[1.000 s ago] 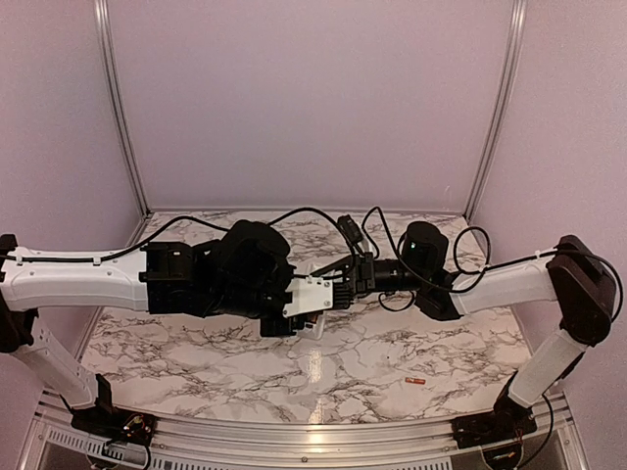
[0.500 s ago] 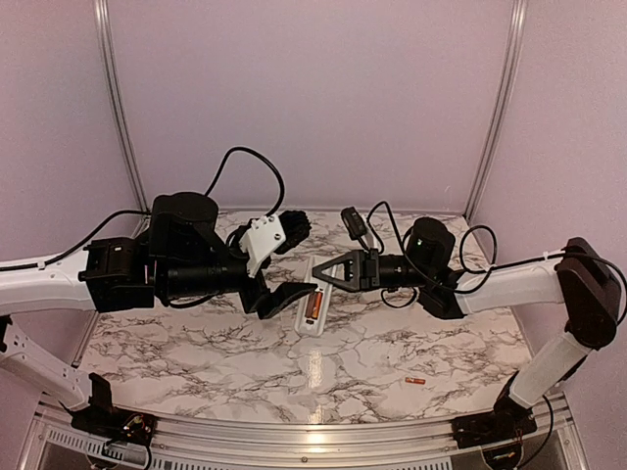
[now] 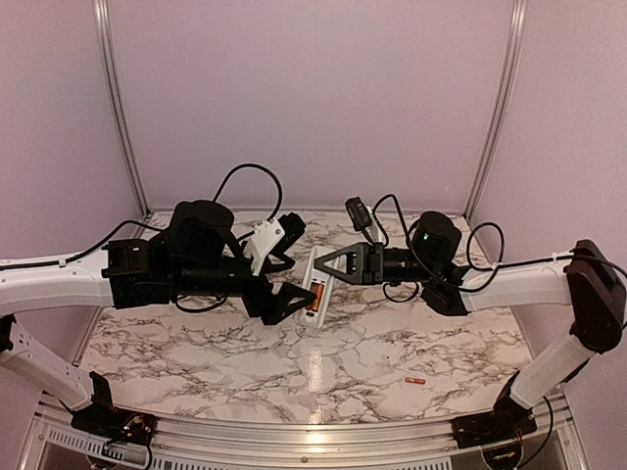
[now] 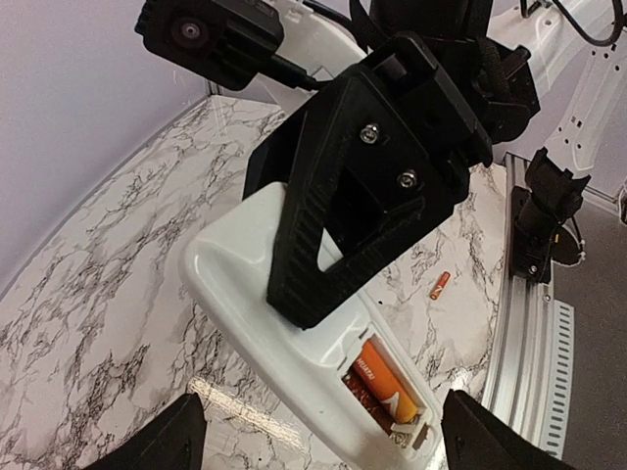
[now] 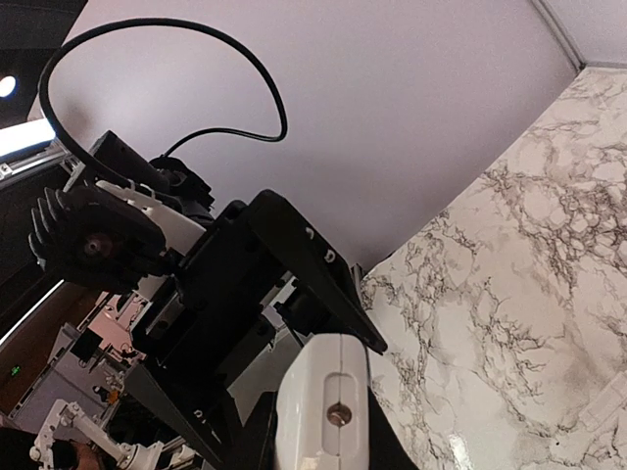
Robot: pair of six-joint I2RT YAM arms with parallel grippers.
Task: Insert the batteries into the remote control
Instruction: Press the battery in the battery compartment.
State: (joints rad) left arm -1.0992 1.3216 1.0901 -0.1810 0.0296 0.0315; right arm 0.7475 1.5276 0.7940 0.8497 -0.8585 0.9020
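Note:
The white remote control [image 3: 315,277] hangs over the middle of the table, back side up, with my right gripper [image 3: 331,264] shut across its upper half. One of the two batteries, orange [image 4: 389,384], lies in the open recess at the remote's [image 4: 240,294] near end. The other battery [image 3: 413,380] lies loose on the marble at the front right, also seen as a small battery [image 4: 440,285] in the left wrist view. My left gripper [image 3: 297,264] stands open just left of the remote, touching nothing. In the right wrist view the remote's end [image 5: 325,401] sits between the right gripper [image 5: 323,436] fingers.
The marble table [image 3: 196,352] is closed in by pale walls at the back and sides, with a metal rail [image 3: 313,431] along the front. Black cables [image 3: 245,176] loop above both wrists. The two arms face each other closely at mid-table.
My left gripper has opened and drawn back to the left, off the remote, leaving an orange battery in the recess. The right gripper has kept its hold and shifted slightly back.

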